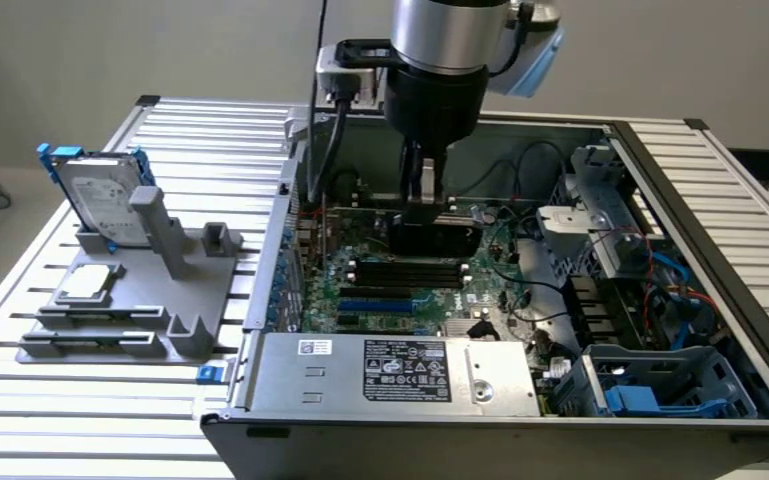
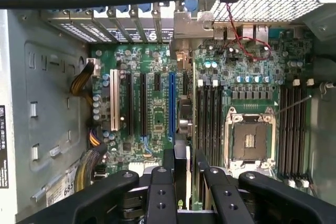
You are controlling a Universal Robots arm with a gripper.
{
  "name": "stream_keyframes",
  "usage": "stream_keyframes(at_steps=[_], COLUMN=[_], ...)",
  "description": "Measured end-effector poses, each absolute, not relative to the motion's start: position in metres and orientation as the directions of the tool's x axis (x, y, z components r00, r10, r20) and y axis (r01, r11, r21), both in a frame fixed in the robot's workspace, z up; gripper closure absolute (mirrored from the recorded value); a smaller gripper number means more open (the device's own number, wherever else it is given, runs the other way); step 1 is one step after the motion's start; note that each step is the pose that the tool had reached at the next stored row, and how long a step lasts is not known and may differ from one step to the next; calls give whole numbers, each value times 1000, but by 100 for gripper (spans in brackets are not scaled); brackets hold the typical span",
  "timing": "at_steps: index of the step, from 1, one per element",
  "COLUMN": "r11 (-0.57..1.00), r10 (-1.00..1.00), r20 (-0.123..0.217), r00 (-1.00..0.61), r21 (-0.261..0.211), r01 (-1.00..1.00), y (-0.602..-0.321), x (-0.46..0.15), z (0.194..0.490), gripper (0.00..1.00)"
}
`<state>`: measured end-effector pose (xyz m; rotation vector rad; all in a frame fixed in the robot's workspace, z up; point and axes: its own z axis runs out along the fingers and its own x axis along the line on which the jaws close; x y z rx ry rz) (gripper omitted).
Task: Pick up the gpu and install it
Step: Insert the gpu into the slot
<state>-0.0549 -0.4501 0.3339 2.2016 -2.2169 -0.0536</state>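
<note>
**Robot arm holds graphics card inside open computer case**

An open computer case lies on its side on a table of ribbed aluminium slats, in front of a plain pale grey wall. A robot arm reaches down into the middle of the case. Its tool is closed narrow on the gpu, gripping the card by its upper edge so that it stands on edge, with the black cooler face turned towards the power supply side of the case.

The wrist view looks down past the black fingers. The card appears edge-on between them, over the green motherboard on the case floor and close beside a blue expansion slot.

By this showing, the pick-up is done and the installing is under way. Whether the card's lower edge has entered a slot cannot be told, so seating it and letting go count as left to do.

Beside the case, on the exterior view's left, a grey holder stands on the table. It carries a silver hard drive in a blue frame and a small square chip.
</note>
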Motion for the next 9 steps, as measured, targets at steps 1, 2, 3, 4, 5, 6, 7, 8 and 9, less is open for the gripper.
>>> stream_keyframes(at_steps=[1,2,3,4,5,6,7,8,9], r11=[6,5,4,3,2,0,-1,-3,-5], r10=[-1000,-1000,-1000,-1000,-1000,-1000,-1000,-1000,-1000], r20=[-12,-12,-12,-12,-12,-12,-12,-12,-12], r00=[-6,-5,-4,-3,-2,-1,1,3,4], r21=[36,36,36,36,36,36,36,36,36], r01=[-999,-999,-999,-999,-999,-999,-999,-999,-999], y=[-450,-451,-451,-452,-453,-453,-454,-455,-456], x=[-57,-59,-61,-62,-63,-63,-63,-64,-64], z=[332,331,329,328,327,325,324,322,320], gripper=[74,74,74,74,74,74,74,74,74])
